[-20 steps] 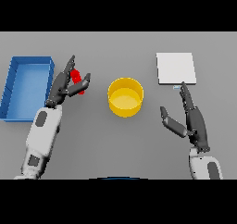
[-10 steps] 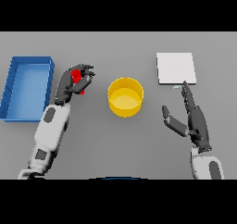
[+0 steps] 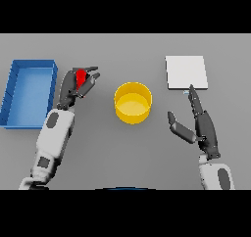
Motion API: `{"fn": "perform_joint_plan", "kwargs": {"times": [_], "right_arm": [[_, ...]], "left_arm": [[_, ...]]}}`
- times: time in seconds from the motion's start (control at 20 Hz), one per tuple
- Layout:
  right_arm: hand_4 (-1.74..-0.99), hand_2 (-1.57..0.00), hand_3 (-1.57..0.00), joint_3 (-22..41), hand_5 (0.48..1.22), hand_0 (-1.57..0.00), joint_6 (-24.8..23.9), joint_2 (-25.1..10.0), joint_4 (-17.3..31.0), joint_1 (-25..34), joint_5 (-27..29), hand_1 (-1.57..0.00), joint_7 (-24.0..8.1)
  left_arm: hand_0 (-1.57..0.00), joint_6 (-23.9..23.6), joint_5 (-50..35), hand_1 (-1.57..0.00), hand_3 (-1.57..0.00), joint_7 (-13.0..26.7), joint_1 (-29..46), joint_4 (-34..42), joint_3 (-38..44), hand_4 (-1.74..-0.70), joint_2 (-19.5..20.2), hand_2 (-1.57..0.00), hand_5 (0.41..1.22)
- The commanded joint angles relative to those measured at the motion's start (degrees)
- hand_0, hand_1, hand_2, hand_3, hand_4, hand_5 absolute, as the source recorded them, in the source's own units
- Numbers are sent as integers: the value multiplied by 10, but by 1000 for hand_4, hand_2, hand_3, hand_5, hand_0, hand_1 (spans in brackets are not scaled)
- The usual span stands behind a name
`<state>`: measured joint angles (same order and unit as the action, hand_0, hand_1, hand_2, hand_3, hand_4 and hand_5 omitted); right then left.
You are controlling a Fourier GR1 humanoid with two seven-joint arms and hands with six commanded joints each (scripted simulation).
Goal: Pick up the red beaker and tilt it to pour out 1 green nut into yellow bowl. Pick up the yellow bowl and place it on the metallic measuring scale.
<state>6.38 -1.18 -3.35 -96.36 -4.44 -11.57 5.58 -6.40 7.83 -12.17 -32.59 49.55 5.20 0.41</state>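
Your left hand is curling its fingers and thumb around the red beaker, clamping it; only the beaker's upper part is showing between the dark fingers. You cannot tell from this view whether the beaker is touching the counter or what is sitting in it. Just left of that hand the blue bin is lying, with nothing showing inside. To the right of the beaker, apart from it, the yellow bowl is sitting near the counter's middle, and no nut is showing in it. Your right hand is resting open further right, fingers straight, thumb spread toward the bowl, holding nothing. Its fingertips are pointing at the metallic measuring scale, reaching just short of the scale's near edge.
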Motion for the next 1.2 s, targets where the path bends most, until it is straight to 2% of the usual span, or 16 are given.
{"fn": "perform_joint_plan", "kwargs": {"times": [0.0, 0.05, 0.15, 0.3, 0.4, 0.55, 0.65, 0.75, 1.0, 1.15], "right_arm": [[-1263, 1, 1, -1, 671, 1, -4, -1, 0, 2, -4, 1, 2], [-1254, 1, 1, 3, 667, 1, -2, -2, -4, -8, -8, 1, 10], [-1255, 1, 1, 3, 672, 1, -3, 0, -2, 1, -7, 1, 4], [-1249, 1, 1, 6, 679, 1, -8, -3, -5, -5, -19, 1, 12], [-1245, 1, 1, 12, 688, 1, -15, -1, -8, -9, -33, 1, 10], [-1243, 1, 1, 17, 696, 1, -14, 1, -20, -19, -34, 1, 12], [-1243, 1, 1, 16, 705, 1, -16, -1, -31, -14, -36, 1, -8], [-1248, 1, 1, 14, 711, 1, -10, -4, -27, -18, -31, 1, -9], [-1267, 1, 1, 15, 720, 1, -7, -3, -27, -24, -28, 1, 5], [-1268, 1, 1, 19, 722, 1, -6, 1, -31, -20, -29, 1, -2]], "left_arm": [[-1510, -3, 1, -1511, -1512, 0, 1, 11, -4, -1679, 3, -1512, 1103], [-1522, -9, 1, -1523, -1523, 0, -2, 22, -8, -1692, 5, -1524, 1100], [-1540, -21, 7, -1540, -1541, 15, -3, 49, -21, -1709, 9, -1541, 1097], [-1555, -19, 46, -1555, -1555, 64, -17, 90, -68, -1725, 30, -1556, 1107], [-1561, 2, 92, -1561, -1561, 97, -28, 100, -118, -1731, 58, -1561, 1119], [-1563, 21, 122, -1563, -1563, 110, -24, 119, -162, -1733, 80, -1563, 1117], [-1563, 30, 126, -1563, -1563, 118, -18, 137, -176, -1733, 92, -1563, 1114], [-1564, 37, 148, -1565, -1565, 134, -21, 149, -201, -1734, 107, -1565, 1112], [-1569, 57, 273, -1569, -1569, 151, -84, 125, -311, -1739, 153, -1569, 1134], [-1570, 70, 334, -1570, -1570, 156, -131, 91, -366, -1740, 163, -1570, 1177]]}}
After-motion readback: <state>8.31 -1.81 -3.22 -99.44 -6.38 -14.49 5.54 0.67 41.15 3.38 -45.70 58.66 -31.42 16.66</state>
